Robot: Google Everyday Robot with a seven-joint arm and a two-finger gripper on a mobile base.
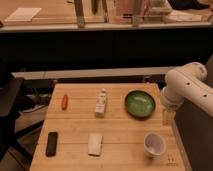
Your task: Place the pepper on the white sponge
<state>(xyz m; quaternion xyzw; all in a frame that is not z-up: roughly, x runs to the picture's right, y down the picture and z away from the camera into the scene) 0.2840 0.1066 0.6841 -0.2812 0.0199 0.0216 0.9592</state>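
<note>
Fingers (168,118) hang below the white arm at the edge of the tabletop (122,131), pointing down. I cannot tell whether they are spread or pressed together, though nothing seems to be held in them.

A green bowl (140,104) sits just beside the fingers, and a white cup (154,144) stands near them, toward the camera. The pepper (64,102) lies well apart from the fingers, past the bowl and a small pale bottle (101,103), near the opposite edge. The white sponge (95,144) lies flat between the cup and a dark flat object (51,143), also well away from the fingers.

The pepper looks small, slim and light, probably smooth-skinned and apt to roll. A hold across its narrow middle from above seems best, with modest pressure. The sponge should be soft and give slightly under it.
</note>
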